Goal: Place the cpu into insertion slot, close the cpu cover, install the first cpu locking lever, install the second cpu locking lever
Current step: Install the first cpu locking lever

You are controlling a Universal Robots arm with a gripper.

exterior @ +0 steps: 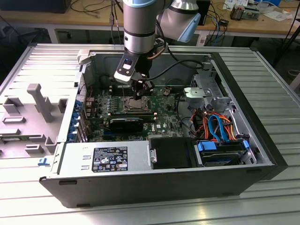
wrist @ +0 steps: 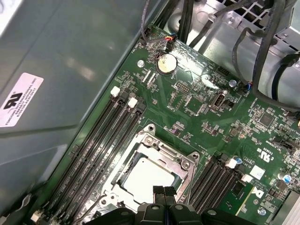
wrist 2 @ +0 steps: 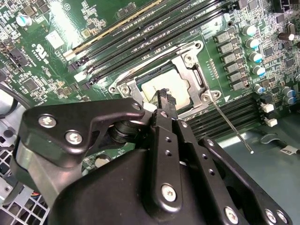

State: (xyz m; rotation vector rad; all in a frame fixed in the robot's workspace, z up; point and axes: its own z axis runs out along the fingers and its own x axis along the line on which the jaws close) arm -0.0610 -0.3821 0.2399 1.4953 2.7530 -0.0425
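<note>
The cpu, a dull silver square, sits flat in the insertion slot on the green board near the middle of the exterior view. The cpu cover, a silver frame, lies flat around it. One thin locking lever angles outward.

Exterior view: bright, even room light, soft shadow inside the case. Second wrist view: hot glare on the board. First wrist view: glare patch by the coin cell, the cpu top w/ pale sheen.
</note>
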